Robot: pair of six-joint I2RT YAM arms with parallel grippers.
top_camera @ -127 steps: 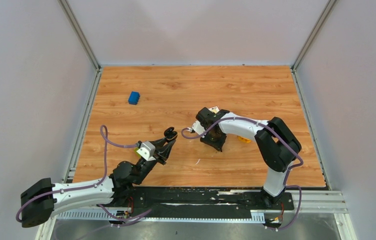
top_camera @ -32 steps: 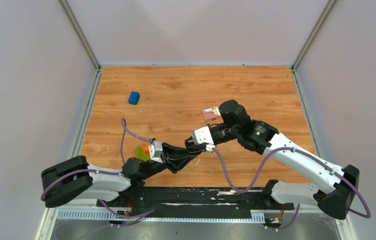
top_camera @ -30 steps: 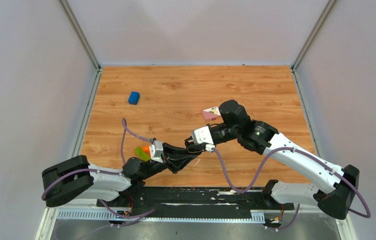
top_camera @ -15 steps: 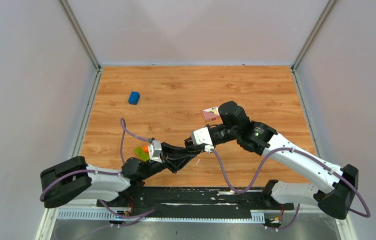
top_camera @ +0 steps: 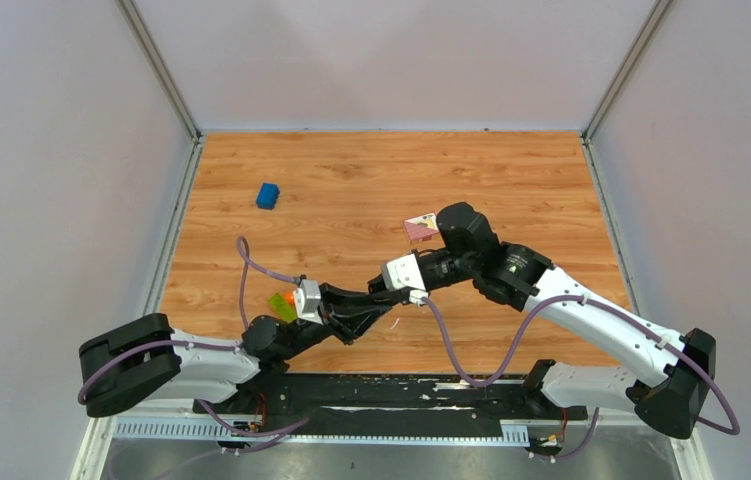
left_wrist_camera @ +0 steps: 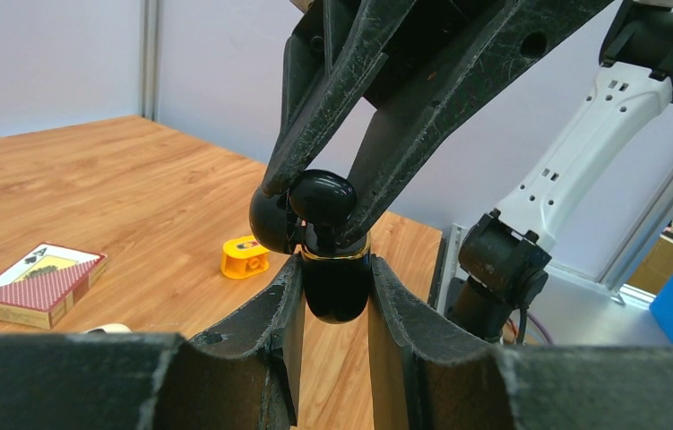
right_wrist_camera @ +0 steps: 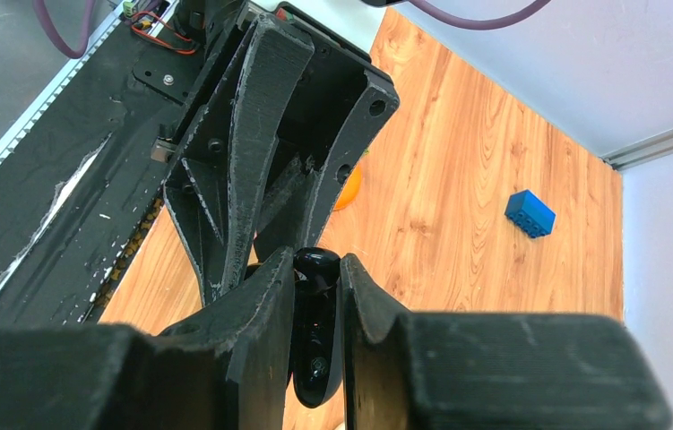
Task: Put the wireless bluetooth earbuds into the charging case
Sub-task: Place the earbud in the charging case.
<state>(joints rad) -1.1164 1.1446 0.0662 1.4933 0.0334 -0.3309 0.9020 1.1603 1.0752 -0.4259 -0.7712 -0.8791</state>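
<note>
Between two tools [left_wrist_camera: 334, 269] [right_wrist_camera: 316, 269], two black pieces [left_wrist_camera: 336, 288] [left_wrist_camera: 322, 197]

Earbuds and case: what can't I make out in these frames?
Top view: what left gripper and right gripper hold, too small.
Left wrist: banded piece's opening, covered by the glossy piece and right fingers.
Right wrist: glossy piece's sides and shape, covered by the fingers.
Second bud: not identifiable anywhere.
</note>
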